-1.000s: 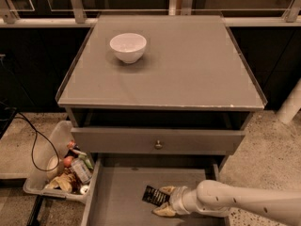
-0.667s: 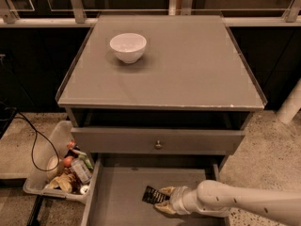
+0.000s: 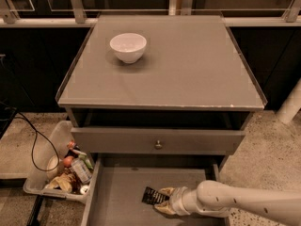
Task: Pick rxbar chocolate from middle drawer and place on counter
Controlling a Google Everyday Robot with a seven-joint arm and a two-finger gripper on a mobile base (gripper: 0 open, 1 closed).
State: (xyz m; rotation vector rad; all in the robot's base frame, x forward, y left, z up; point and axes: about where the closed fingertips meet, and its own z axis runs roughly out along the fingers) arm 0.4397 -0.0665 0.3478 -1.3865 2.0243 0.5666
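Note:
The rxbar chocolate (image 3: 151, 195), a small black wrapper bar, lies flat on the grey floor of the open middle drawer (image 3: 122, 192), near its centre. My gripper (image 3: 164, 200) reaches in from the right on a white arm and sits low in the drawer, right at the bar's right end. The bar rests on the drawer floor. The counter (image 3: 188, 65) is the wide grey cabinet top above, with a white bowl (image 3: 128, 46) standing at its back left.
A closed grey drawer front with a small round knob (image 3: 158, 145) sits just above the open drawer. A clear bin (image 3: 44, 166) of colourful packets and bottles stands on the speckled floor to the left, beside a black cable (image 3: 33, 140).
The gripper has stayed at the bar's right end with only a slight shift. The bar has not moved on the drawer floor.

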